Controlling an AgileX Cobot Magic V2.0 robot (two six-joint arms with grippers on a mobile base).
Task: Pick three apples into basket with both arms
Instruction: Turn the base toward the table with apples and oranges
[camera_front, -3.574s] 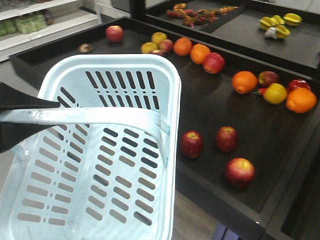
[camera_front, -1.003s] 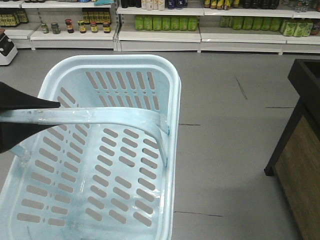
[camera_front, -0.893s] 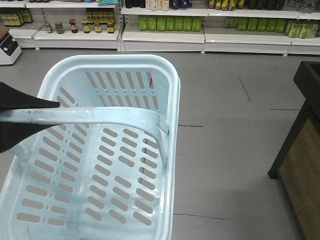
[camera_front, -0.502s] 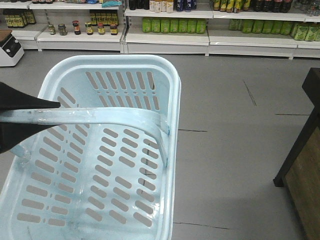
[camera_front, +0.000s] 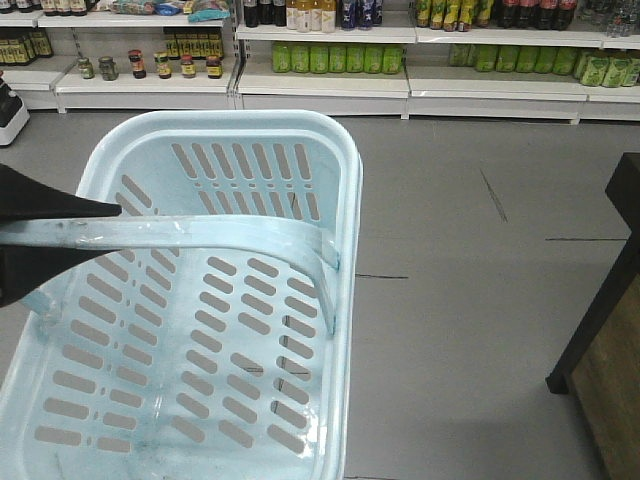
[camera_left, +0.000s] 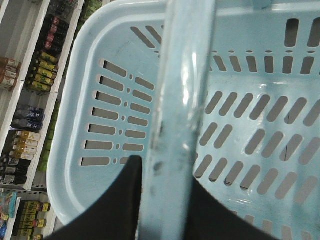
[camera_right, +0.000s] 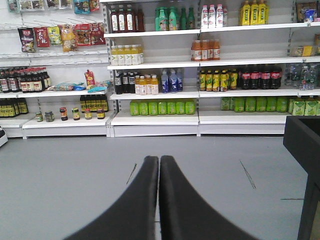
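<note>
Swung out of the front view since a few seconds back are the black fruit table top and the dark red apples that lay on it; only a dark table corner (camera_front: 612, 290) with a wood-panelled side shows at the right edge, and it sits a touch lower than half a second ago. Grey shop floor (camera_front: 450, 300) and white shelves of green and dark bottles (camera_front: 330, 55) now fill the background.

The pale blue-white plastic shopping basket (camera_front: 220, 120), rectangular with rounded corners and slotted walls and bottom, hangs above that floor, which shows through its slots. Its flat swing handle (camera_front: 210, 232) runs across the opening from the left. The left gripper (camera_left: 165, 175) pinches this handle, one black finger on each side of the strip, in the wrist view. The right gripper (camera_right: 159, 161) holds nothing: its two black fingers are pressed together, pointing toward the shelves over bare floor, with the table corner to its right
</note>
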